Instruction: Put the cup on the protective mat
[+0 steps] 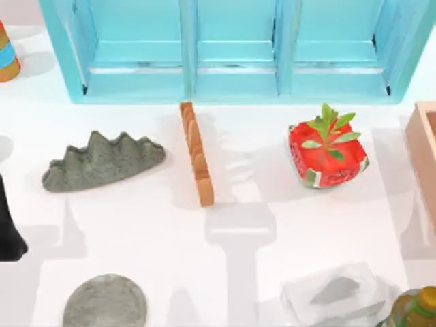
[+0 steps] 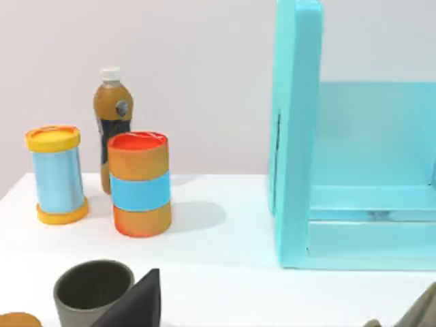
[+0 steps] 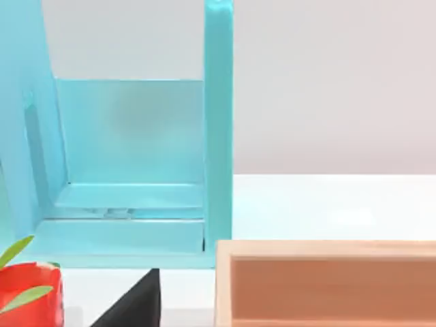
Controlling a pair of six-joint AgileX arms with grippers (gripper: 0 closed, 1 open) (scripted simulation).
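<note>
Cup point(image 2: 139, 184) beyond left pincer point(image 2: 136, 303)

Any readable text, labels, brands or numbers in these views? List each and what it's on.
No text can be read in any view.
The brown bottle carries a small round grey mark on its dark label; too small to read.
The bottle at the top view's lower right corner: nothing legible shows.
The cup, the blue canister, the protective mat and the shelf bear no lettering.
</note>
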